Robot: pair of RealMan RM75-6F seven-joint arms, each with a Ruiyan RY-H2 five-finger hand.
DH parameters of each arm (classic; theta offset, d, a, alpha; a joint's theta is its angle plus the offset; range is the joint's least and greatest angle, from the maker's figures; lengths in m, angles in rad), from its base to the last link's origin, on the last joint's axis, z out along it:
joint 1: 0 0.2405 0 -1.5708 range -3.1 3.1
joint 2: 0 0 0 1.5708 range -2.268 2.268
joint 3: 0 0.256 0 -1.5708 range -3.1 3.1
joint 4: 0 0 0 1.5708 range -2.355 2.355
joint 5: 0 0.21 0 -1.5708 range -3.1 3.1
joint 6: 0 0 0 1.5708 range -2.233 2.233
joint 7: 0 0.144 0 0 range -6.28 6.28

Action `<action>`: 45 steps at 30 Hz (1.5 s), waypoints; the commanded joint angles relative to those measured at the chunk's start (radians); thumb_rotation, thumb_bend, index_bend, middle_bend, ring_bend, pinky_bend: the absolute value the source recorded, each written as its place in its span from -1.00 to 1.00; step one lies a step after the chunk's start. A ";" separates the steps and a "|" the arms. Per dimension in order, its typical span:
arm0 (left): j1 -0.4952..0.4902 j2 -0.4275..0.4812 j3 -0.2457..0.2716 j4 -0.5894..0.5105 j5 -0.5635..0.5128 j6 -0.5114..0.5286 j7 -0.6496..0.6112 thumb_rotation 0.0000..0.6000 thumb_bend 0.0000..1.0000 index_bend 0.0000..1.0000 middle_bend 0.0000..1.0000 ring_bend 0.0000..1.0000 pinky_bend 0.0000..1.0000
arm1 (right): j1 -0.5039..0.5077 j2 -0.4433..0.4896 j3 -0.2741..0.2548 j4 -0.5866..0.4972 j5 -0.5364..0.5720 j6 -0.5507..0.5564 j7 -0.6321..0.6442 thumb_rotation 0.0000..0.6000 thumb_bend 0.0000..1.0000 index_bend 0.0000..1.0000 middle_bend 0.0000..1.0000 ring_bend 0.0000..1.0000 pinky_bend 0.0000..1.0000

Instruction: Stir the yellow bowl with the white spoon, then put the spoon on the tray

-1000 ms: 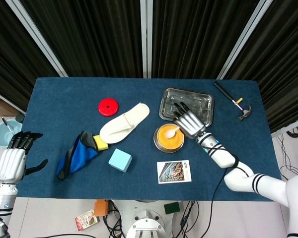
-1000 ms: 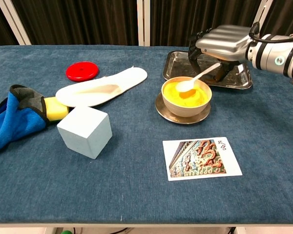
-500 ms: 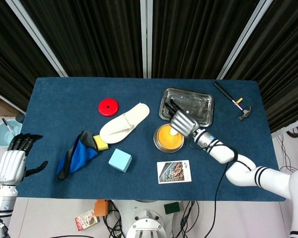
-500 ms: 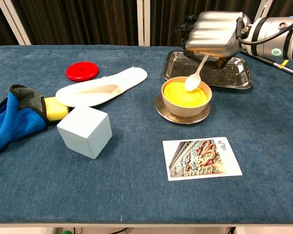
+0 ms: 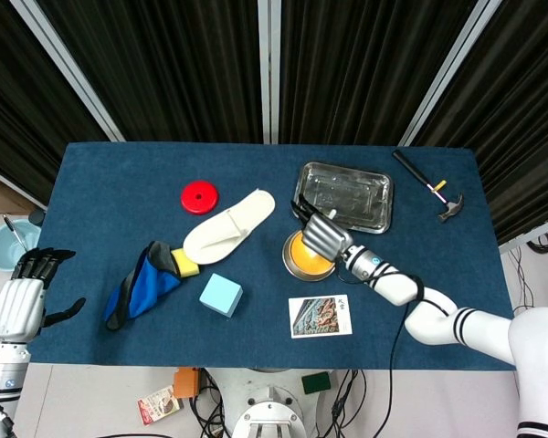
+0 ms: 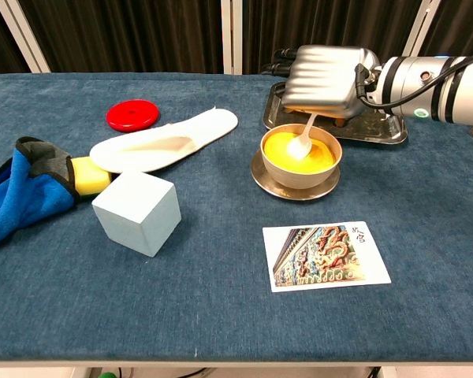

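Over the last 1 s the right hand (image 6: pixel 325 79) has swung from the tray side of the bowl toward 9 o'clock, tipping the white spoon (image 6: pixel 302 141) from a low slant to nearly upright, so the hand now sits above the yellow bowl (image 6: pixel 299 153) instead of beside it.

Nearest the robot on the worktop (image 6: pixel 221 315) lies a picture card (image 6: pixel 325 256), at about 6 o'clock from the bowl. The bowl stands on its saucer in the middle distance, its yellow filling close to the rim, with the spoon's scoop resting in it. Beyond it, at about 1 o'clock, the metal tray (image 6: pixel 378 126) waits with nothing visible in it.

The main risk, as I judge it, is the steep spoon angle: a wide sweep could push the scoop against the wall and slide or tip the bowl, or flick filling onto the cloth. The handle could also slip, since the hold is hidden from both cameras.

The right hand is palm-down, back plate facing up, fingers curled under and closed on the spoon's handle. The left hand (image 5: pixel 23 297) hangs off the worktop at 9 o'clock, fingers apart and holding nothing.
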 commanded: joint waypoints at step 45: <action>0.000 -0.011 0.001 0.013 0.001 -0.007 -0.005 1.00 -0.71 -0.55 -0.58 -0.73 -0.78 | -0.010 -0.019 -0.012 0.029 -0.086 0.035 -0.023 1.00 0.00 0.34 -0.41 -0.92 -0.84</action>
